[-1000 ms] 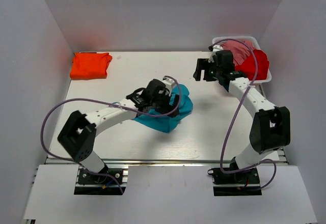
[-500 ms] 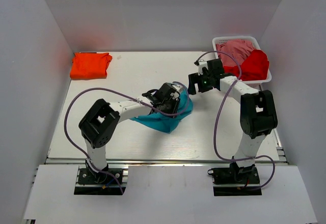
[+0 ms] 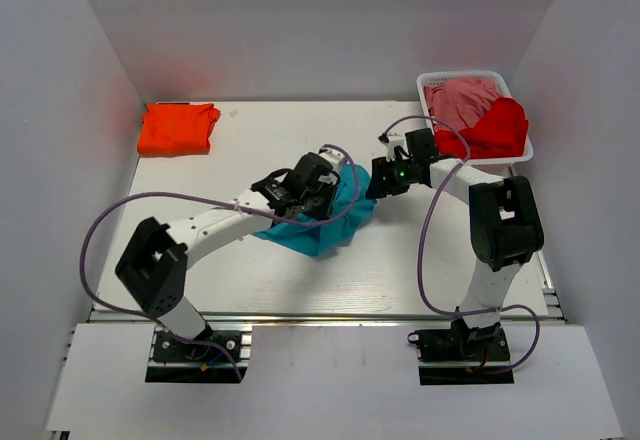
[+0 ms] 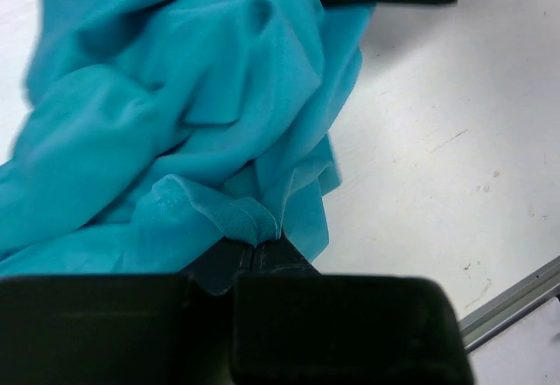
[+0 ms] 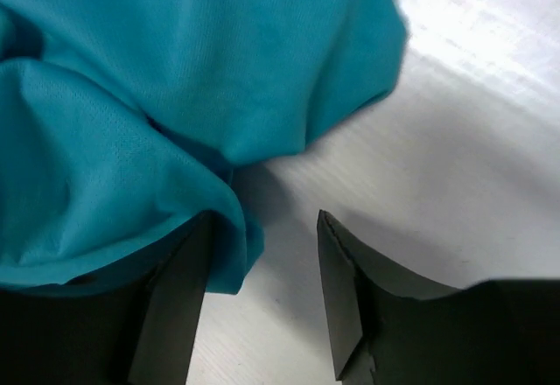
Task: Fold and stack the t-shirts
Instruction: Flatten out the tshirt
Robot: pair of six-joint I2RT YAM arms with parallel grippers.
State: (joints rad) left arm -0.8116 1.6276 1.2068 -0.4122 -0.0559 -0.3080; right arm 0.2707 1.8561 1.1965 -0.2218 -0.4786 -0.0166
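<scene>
The teal t-shirt (image 3: 318,232) lies crumpled mid-table. My left gripper (image 3: 318,188) sits on its top, and the left wrist view shows that gripper (image 4: 254,249) shut on a hemmed fold of the teal t-shirt (image 4: 175,96). My right gripper (image 3: 378,182) is low at the shirt's right edge. In the right wrist view it (image 5: 262,227) stands open, with a lobe of teal cloth (image 5: 131,96) against the left finger (image 5: 179,289) and bare table by the right finger. An orange t-shirt (image 3: 178,128) lies folded at the back left.
A white basket (image 3: 470,76) stands at the back right corner, holding a red shirt (image 3: 500,128) and a pink shirt (image 3: 462,95). White walls enclose the table on the left, back and right. Purple cables loop from both arms.
My left gripper has shut on the teal cloth. My right arm has swung from the basket down to the shirt's right edge, and its jaws have narrowed.
</scene>
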